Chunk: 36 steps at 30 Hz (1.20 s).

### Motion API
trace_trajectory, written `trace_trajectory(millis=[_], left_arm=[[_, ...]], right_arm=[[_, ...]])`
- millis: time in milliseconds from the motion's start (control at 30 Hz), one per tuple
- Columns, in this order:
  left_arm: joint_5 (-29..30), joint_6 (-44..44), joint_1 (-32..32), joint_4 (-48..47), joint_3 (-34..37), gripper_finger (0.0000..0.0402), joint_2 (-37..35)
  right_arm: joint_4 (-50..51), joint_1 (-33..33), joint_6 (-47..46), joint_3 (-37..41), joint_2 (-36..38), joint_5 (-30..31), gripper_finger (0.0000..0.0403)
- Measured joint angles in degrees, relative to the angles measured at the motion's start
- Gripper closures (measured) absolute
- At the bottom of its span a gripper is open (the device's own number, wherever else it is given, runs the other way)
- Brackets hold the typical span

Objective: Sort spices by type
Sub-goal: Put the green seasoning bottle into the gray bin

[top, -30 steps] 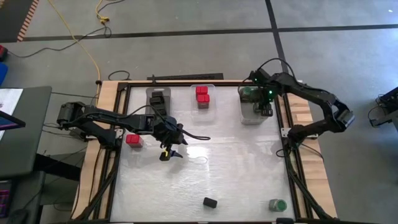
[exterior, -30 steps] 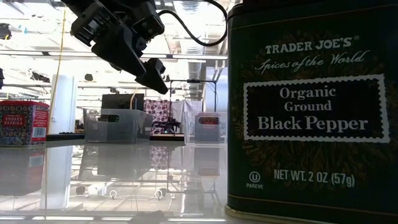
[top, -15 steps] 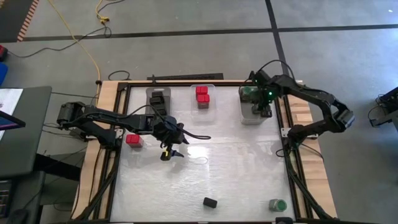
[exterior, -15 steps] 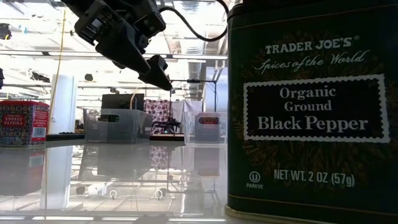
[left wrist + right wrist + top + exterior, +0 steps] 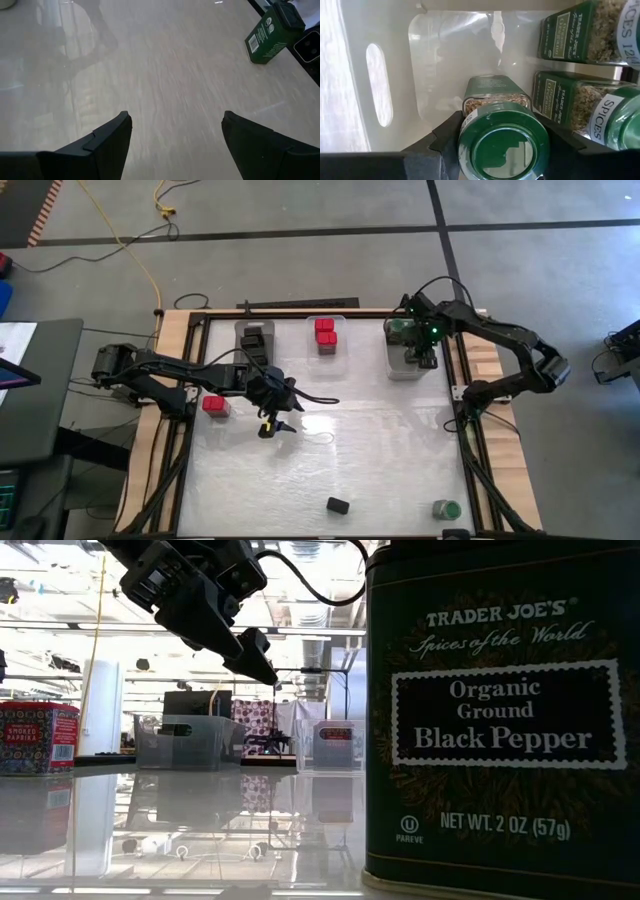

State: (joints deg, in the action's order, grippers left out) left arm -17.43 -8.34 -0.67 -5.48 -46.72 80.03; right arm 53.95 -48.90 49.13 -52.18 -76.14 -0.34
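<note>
My right gripper [image 5: 425, 352] reaches down into the far-right bin [image 5: 392, 365] and is shut on a green-lidded jar [image 5: 502, 145]. More green-labelled jars [image 5: 580, 30] lie beside it in that bin. My left gripper [image 5: 270, 425] hovers open over bare table left of centre, and the left wrist view shows its fingers [image 5: 107, 140] wide apart. A red box [image 5: 215, 406] stands near the left edge. A black pepper tin [image 5: 338, 505] and a green-lidded jar [image 5: 446, 508] stand at the near edge. The tin fills the right part of the low view [image 5: 500, 710]. My right gripper pinches the jar by its round green lid [image 5: 470, 127], one finger [image 5: 445, 137] on each side. It comes from above, pointing down into the bin. The jar hangs lid-up below the fingers, its body [image 5: 492, 92] toward the bin floor; whether its base rests there I cannot tell.
Three translucent bins line the far edge: one with black boxes [image 5: 255, 338], one with red boxes [image 5: 325, 335], and the right one with jars. The table's middle and near-left area is bare, glossy surface [image 5: 380, 450]. The table is bordered by a wooden frame [image 5: 490, 370].
My left gripper has edged slightly toward the table's right, then held still. The right gripper has stayed in the bin with the jar.
</note>
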Motion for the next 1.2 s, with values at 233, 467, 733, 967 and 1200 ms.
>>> trace_trajectory(millis=[233,467,733,967,1200], left_arm=[[0.02,0.00,0.00,0.00,0.00,0.0104,0.00],[0.06,-0.51,0.00,0.01,0.00,0.0104,-0.01],[0.13,-1.66,0.00,2.33,0.00,0.0104,0.00],[0.13,-1.62,0.00,2.40,0.00,0.0104,0.00],[0.11,-1.51,0.00,2.38,0.00,0.0104,0.00]], right_arm=[[0.00,0.00,0.29,0.00,0.00,0.02,0.0179],[0.33,0.00,0.45,0.00,0.00,0.06,0.0174],[0.35,0.00,0.45,0.00,0.00,0.13,0.0173],[0.35,0.00,0.45,0.00,0.00,0.28,0.0173],[0.37,0.00,0.73,0.00,0.00,0.28,0.0173]])
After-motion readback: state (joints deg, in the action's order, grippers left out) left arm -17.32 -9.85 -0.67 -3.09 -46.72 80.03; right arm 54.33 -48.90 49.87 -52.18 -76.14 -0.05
